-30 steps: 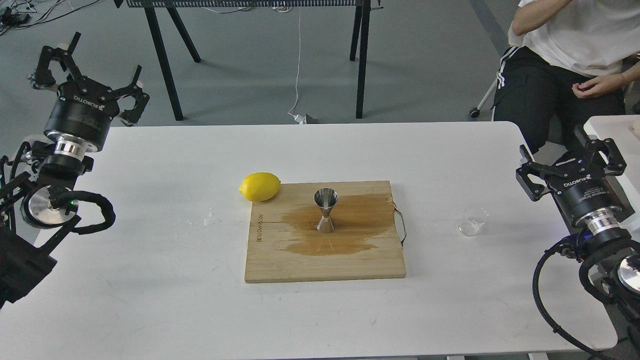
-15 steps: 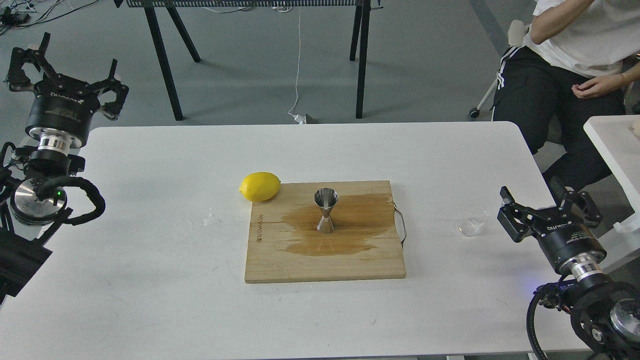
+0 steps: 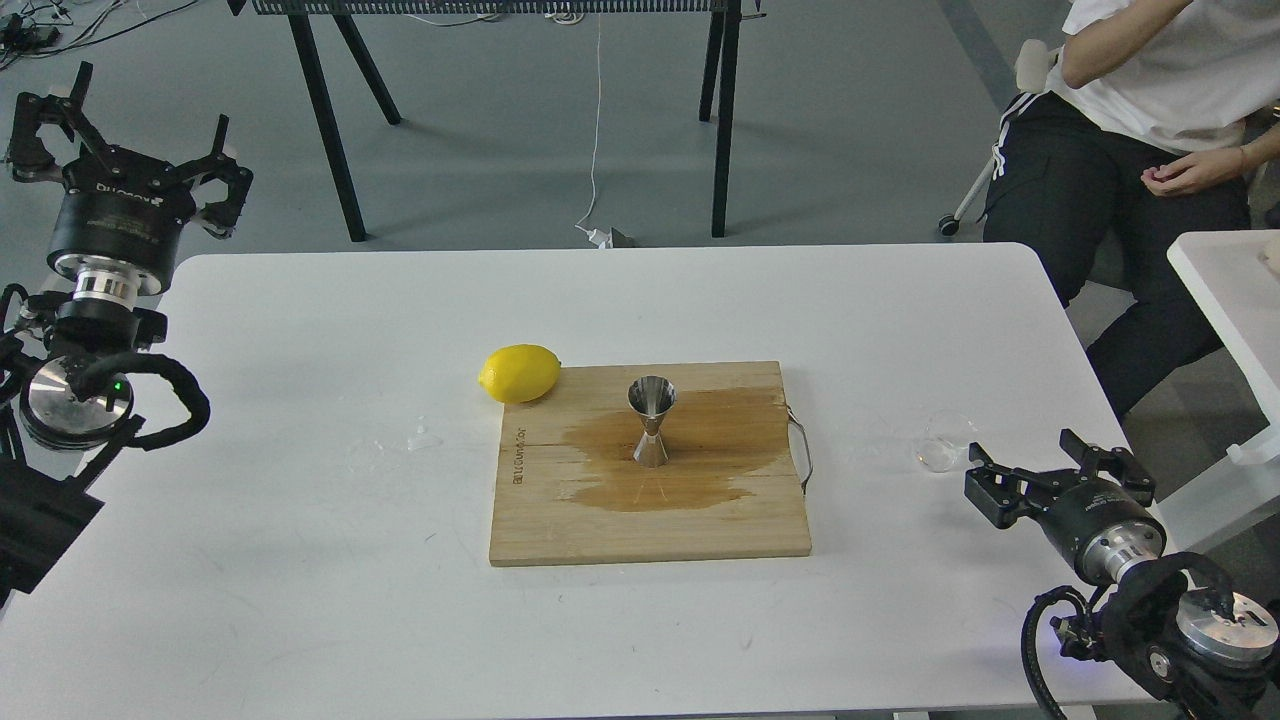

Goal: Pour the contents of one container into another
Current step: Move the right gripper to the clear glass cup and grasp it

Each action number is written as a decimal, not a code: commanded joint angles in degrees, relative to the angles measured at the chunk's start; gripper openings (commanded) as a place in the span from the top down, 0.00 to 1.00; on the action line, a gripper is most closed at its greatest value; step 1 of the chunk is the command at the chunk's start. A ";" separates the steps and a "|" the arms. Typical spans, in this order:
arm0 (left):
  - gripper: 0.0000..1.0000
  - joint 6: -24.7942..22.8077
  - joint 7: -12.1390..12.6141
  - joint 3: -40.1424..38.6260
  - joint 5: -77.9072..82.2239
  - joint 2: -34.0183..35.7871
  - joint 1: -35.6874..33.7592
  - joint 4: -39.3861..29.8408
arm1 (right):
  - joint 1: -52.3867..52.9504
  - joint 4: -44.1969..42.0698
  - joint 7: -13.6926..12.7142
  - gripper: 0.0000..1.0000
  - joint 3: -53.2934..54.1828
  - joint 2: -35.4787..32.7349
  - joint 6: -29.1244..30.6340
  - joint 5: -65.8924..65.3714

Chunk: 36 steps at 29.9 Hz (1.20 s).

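The steel jigger point(image 3: 651, 421) stands upright in the middle of a wooden cutting board point(image 3: 560, 520), on a dark wet stain. The tiny clear cup point(image 3: 946, 441) sits on the white table to the right of the board, upright as far as I can see. My right gripper point(image 3: 1055, 470) is low at the table's right edge, just right of and nearer than the cup, fingers spread open and holding nothing. My left gripper point(image 3: 125, 125) is raised beyond the table's far left corner, open and empty.
A yellow lemon point(image 3: 520, 373) rests against the board's far left corner. A small water puddle point(image 3: 424, 438) lies left of the board. The board has a metal handle point(image 3: 802, 450) on its right side. A seated person point(image 3: 1130, 130) is at the far right, beside another white table point(image 3: 1225, 290).
My right gripper has dropped lower and come toward the near left, ending beside the cup. My left gripper moved left and back, then held still. The cup and jigger have not moved.
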 commanded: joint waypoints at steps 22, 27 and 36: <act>0.00 -0.16 -0.66 0.33 0.04 0.24 0.10 -0.01 | 7.17 -13.77 -4.27 0.02 -1.57 9.92 0.08 -6.78; 0.00 -0.16 -0.57 0.33 0.04 0.42 0.10 -0.01 | 9.01 -15.96 -4.36 0.03 -1.57 10.88 -0.01 -6.78; 0.00 -0.16 -0.48 0.33 0.04 0.24 0.10 -0.01 | 11.39 -18.60 -4.97 0.14 -1.74 12.20 -0.01 -6.78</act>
